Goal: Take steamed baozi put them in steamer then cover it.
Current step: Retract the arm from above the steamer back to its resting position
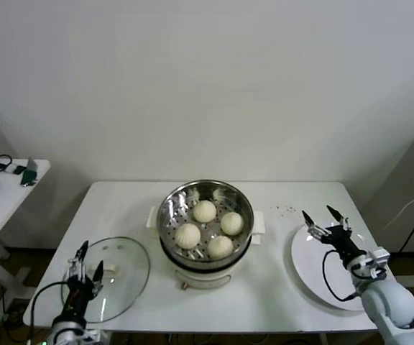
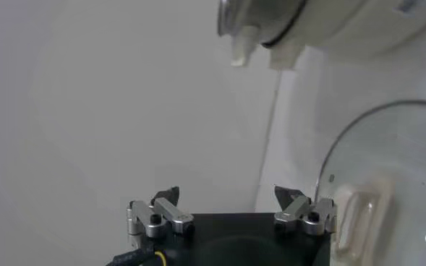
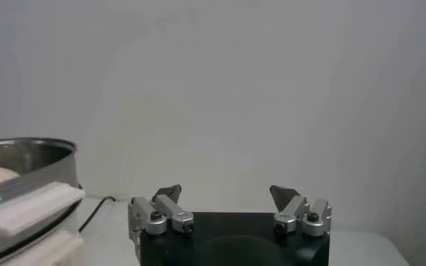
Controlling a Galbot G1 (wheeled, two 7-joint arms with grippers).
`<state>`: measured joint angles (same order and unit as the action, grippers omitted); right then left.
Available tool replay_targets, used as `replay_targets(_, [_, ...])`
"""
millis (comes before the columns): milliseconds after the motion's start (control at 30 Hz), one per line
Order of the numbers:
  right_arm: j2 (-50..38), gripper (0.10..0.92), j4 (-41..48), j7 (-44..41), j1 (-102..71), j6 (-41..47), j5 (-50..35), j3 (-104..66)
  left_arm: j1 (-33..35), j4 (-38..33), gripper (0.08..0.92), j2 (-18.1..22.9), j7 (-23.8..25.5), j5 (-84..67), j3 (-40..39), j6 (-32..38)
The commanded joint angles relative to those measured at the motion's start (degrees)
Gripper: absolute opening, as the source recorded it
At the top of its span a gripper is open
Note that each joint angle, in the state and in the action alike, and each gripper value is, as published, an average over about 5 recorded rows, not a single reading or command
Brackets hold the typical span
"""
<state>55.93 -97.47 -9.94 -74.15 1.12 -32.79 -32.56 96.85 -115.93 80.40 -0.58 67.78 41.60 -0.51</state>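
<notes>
Baozi [image 1: 205,211], four of them, lie inside the steamer [image 1: 243,237] on its perforated tray, close to each other and not stacked. One bun sits toward the back, one at the robot's right, one at the front and one at the robot's left. The steamer stands near the middle of the white bench [image 1: 279,302], and it has no cover on it. The round glass lid [image 1: 128,277] with a white handle lies flat on the bench at the robot's left, just beside the steamer's base. The left claw [image 1: 86,259] is above the near left part of this lid, its fingers are spread apart and they hold nothing. The white plate [image 1: 311,277] lies on the bench at the robot's right, well apart from the steamer, with no bun on it. The right claw [image 1: 321,215] is above the far edge of the plate, also spread wide and holding nothing.
</notes>
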Motion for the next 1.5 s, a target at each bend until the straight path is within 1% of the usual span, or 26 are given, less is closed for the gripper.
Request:
replay_targets(33, [3.2, 0.823, -0.2, -0.5, -4.1, 0.5, 2.5, -4.5, -0.7, 6.6, 0.823, 0.7, -0.1, 9.6, 0.1, 1.7])
replay_targets(233, [3.4, 0.823, -0.2, -0.5, -3.7, 0.2, 3.6, -4.4, -1.1, 9.0, 0.823, 1.1, -2.1, 8.0, 0.0, 2.4])
replay_targets(467, [4.1, 0.823, 0.2, -0.5, -3.1, -0.2, 5.4, -3.7, -4.7, 12.7, 0.823, 0.9, -4.3, 8.1, -0.4, 2.9])
replay_targets(800, [4.7, 0.823, 0.7, -0.7, -2.3, -0.9, 7.3, -3.5, -8.3, 18.3, 0.823, 0.8, -4.8, 9.6, -0.5, 3.5])
replay_targets(1133, [5.4, 0.823, 1.0, -1.5, -2.2, -1.6, 8.9, -3.1, -12.4, 21.3, 0.823, 0.6, -8.0, 9.4, -0.1, 4.2])
replay_targets(1500, [6.0, 0.823, 1.0, -2.1, -2.5, -1.8, 10.9, -2.7, -14.7, 23.4, 0.823, -0.2, -8.7, 8.6, -0.4, 4.6])
